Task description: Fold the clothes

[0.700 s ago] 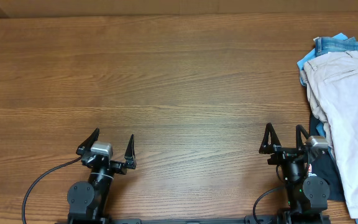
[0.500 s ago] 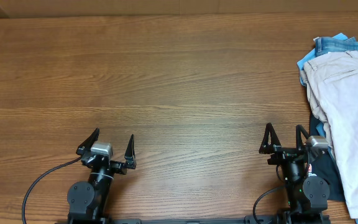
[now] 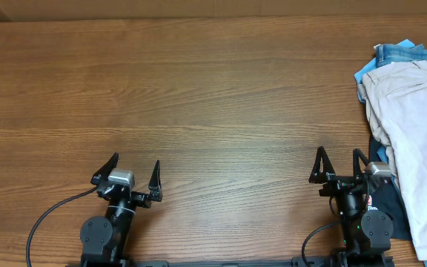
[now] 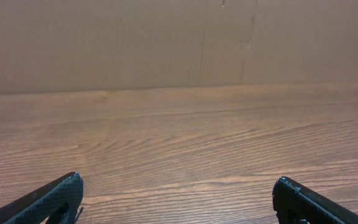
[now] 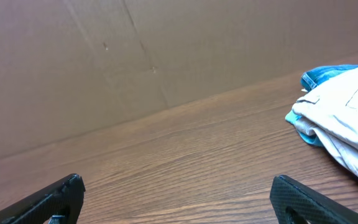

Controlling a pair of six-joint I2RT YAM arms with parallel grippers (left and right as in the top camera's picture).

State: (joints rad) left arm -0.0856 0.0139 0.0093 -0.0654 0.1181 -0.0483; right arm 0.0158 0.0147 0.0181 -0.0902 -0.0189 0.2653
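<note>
While clothes (image 3: 414, 126) lie heaped, unfolded, at right edge of table (image 3: 213, 89), nothing folded yet; whole job left. My left gripper (image 3: 136, 159), right gripper (image 3: 338, 150): both wide, empty, by front edge.

The clothes (image 3: 414, 141) lie in a loose, unfolded heap at the right edge of the overhead frame. Pale beige shorts (image 3: 419, 148) sprawl on top — waistband toward the upper right — over blue denim (image 3: 406, 53), a light-blue piece (image 3: 363, 74) and dark cloth (image 3: 388, 204) lower down.
</note>
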